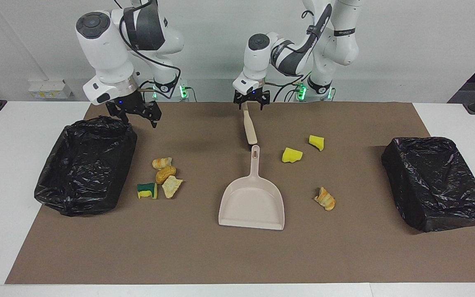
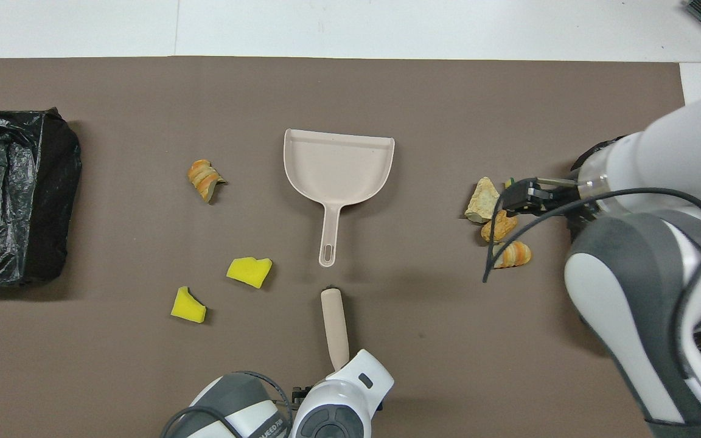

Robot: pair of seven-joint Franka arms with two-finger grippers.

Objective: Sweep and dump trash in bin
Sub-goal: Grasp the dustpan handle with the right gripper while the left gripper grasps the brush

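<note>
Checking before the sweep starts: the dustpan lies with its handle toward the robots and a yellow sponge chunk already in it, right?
Not quite. The dustpan does lie with its handle toward the robots, but its tray is empty. The overhead view shows both yellow chunks on the mat, nearer the robots than the tray.

White table, brown mat, pale wall.

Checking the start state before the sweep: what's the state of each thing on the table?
Left pincer: open, over the brush handle's end, holding nothing.
Right pincer: open, in the air beside a bin, holding nothing.
Brush: flat on the mat.
Dustpan: flat, empty.
Bin at the right arm's end: bag-lined, open.
Bin at the left arm's end: bag-lined, open.
Scraps: seven, loose on the mat.
</note>
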